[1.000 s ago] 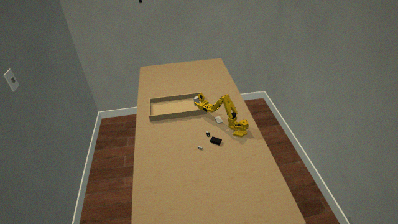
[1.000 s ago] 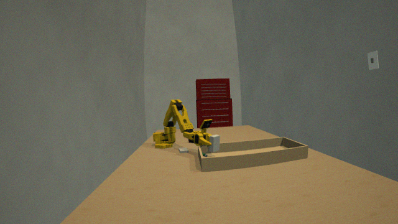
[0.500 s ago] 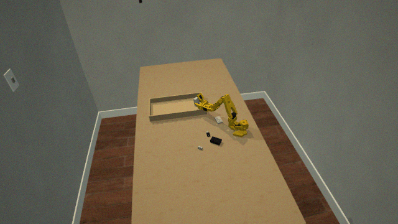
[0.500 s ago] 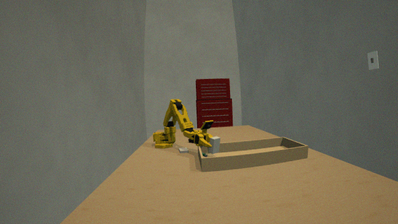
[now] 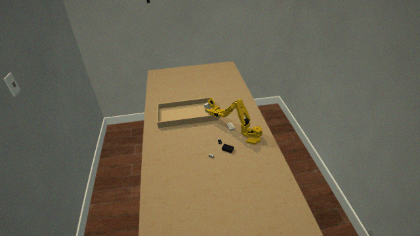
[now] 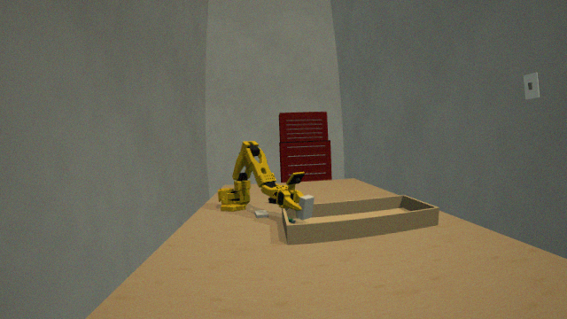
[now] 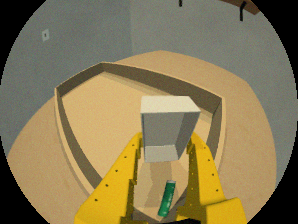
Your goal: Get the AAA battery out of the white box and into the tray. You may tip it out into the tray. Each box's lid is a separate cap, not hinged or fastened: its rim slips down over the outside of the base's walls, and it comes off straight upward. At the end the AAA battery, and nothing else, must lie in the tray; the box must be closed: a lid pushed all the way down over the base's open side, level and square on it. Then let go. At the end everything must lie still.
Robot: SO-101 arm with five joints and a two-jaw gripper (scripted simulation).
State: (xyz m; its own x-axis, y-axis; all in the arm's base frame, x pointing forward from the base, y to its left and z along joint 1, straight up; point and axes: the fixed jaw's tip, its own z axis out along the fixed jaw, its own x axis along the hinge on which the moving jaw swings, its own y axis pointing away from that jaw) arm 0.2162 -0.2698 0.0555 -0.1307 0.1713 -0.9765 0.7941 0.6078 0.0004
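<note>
My gripper (image 7: 162, 163) is shut on the white box base (image 7: 166, 129), which has no lid on it. I hold it over the end of the tray (image 5: 185, 112) nearest the arm. It also shows in the exterior view (image 6: 305, 206), standing on end just above the tray wall (image 6: 361, 217). A green AAA battery (image 7: 166, 199) lies below the box, between my fingers in the wrist view. In the exterior view the battery (image 6: 291, 220) is a small green spot in the tray's corner. The white lid (image 5: 231, 126) lies flat on the table beside the arm's base, outside the tray.
A closed black box (image 5: 228, 148) lies on the table in front of the arm. A small dark object (image 5: 219, 141) and a small pale object (image 5: 211, 156) lie near it. A red cabinet (image 6: 305, 146) stands behind the table.
</note>
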